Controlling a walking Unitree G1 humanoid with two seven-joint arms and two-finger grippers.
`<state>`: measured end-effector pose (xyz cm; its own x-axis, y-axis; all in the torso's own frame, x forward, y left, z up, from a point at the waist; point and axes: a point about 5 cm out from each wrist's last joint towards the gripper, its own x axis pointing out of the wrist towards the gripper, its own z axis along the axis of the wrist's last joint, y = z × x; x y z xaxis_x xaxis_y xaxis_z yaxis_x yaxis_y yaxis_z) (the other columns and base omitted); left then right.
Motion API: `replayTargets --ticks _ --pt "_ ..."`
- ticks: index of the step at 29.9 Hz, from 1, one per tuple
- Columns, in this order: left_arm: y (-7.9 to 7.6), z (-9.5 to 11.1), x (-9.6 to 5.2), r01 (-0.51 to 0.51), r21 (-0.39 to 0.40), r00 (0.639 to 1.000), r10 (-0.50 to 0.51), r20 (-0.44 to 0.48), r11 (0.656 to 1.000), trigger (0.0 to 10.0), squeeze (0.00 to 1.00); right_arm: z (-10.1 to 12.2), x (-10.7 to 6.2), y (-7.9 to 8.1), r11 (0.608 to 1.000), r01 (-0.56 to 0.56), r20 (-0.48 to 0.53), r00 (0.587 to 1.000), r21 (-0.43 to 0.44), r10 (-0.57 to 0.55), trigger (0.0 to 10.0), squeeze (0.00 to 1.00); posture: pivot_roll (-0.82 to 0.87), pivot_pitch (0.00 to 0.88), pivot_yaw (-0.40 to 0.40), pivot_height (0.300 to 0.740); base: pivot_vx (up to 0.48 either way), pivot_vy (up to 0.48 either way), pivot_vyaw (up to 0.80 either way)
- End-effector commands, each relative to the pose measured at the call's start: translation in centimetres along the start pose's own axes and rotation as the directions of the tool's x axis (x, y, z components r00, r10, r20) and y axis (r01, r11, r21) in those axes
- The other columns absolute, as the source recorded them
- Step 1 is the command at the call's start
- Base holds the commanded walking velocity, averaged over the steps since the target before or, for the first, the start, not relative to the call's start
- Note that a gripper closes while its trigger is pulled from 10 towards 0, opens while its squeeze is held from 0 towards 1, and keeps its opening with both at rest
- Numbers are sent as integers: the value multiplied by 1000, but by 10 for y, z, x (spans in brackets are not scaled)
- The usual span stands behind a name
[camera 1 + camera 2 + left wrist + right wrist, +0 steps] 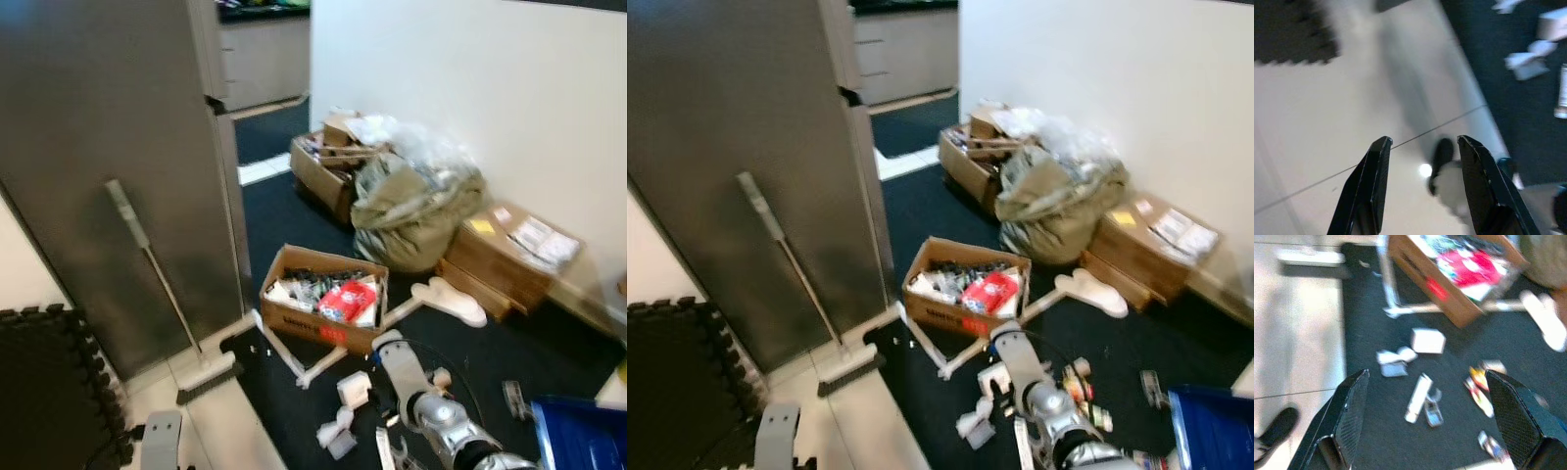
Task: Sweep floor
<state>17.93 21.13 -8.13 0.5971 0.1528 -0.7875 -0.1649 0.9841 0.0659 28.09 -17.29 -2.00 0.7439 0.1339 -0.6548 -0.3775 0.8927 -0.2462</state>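
A broom with a grey handle (147, 255) leans against a tall grey cabinet (108, 147), its bristle head (208, 377) resting on the pale tile. Litter lies on the dark carpet: a small white box (1427, 340), crumpled paper (1393, 362), a white tube (1418, 396) and wrappers (1479, 382). My right arm (436, 416) reaches over this litter, and my right gripper (1426, 377) hangs wide open above it, holding nothing. My left gripper (1424, 141) is open over the pale tile, well apart from the broom.
An open cardboard box (323, 304) with a red packet stands on the carpet amid white frame pieces (294, 357). An olive bag (411, 211) and more boxes (509, 255) line the right wall. Black foam mat (49, 392) at left, blue bin (578, 436) at right. A black shoe (1276, 428) is on the tile.
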Motion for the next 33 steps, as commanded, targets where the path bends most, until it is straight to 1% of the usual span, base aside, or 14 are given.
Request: replayTargets --ticks 1,7,10,11,13,14,15,18,19,23,26,31,32,33 --pt "-1 -6 -1 1 -4 1000 -1 -22 1000 10000 0 -4 -1 0 1000 -2 -15 1000 4 2 10000 0 -19 14 -18 740 0 0 800" --pt "0 -5 -1 2 2 1000 -2 -16 1000 10000 0 -12 -2 -1 999 15 -49 999 32 -14 10000 0 -15 19 -15 740 0 0 800" --pt "-3 -2 0 9 1 1000 -9 -2 1000 10000 0 -14 -3 -2 999 24 -55 998 43 -22 10000 0 -15 19 -15 740 0 0 800" --pt "-8 3 1 20 -1 1000 -20 17 1000 10000 0 -14 -3 -3 998 31 -51 998 45 -29 10000 0 -15 19 -15 740 0 0 800" --pt "-10 5 1 24 0 999 -24 24 1000 10000 0 -13 -3 -3 998 34 -49 998 47 -31 10000 0 -15 19 -15 740 0 0 800" --pt "-15 10 2 38 7 998 -38 40 999 10000 0 -10 -2 -5 998 40 -36 999 50 -38 10000 0 -18 20 -8 740 0 0 800" --pt "-15 10 2 38 7 998 -38 40 999 10000 0 -10 -2 -5 998 40 -36 999 50 -38 10000 0 -18 20 -8 740 0 0 800" --pt "-20 19 3 58 13 996 -59 62 998 10000 0 -3 -1 -6 998 49 -14 999 49 -48 10000 0 -17 20 -10 740 0 0 663" --pt "-20 21 4 64 17 996 -65 67 998 10000 0 0 -1 -5 996 45 0 999 73 -46 10000 0 -17 19 -10 740 0 0 0" --pt "-21 24 4 80 25 994 -82 73 996 10000 0 8 1 -3 995 29 34 999 91 -32 10000 0 -18 19 -7 740 203 0 0" --pt "-19 23 4 90 36 993 -92 68 995 10000 0 20 3 3 997 -26 85 996 78 20 10000 0 -18 15 -6 740 331 0 0" --pt "-16 21 4 87 38 994 -90 62 995 10000 0 23 4 7 995 -61 103 993 73 53 10000 0 -15 15 -8 740 349 0 0" --pt "-15 19 3 85 40 995 -88 55 996 10000 0 24 4 10 995 -85 105 991 45 80 10000 0 -15 12 -7 740 360 0 800" --pt "-15 19 3 85 40 995 -88 55 996 10000 0 24 4 10 995 -85 105 991 45 80 10000 0 -15 12 -7 740 360 0 800"
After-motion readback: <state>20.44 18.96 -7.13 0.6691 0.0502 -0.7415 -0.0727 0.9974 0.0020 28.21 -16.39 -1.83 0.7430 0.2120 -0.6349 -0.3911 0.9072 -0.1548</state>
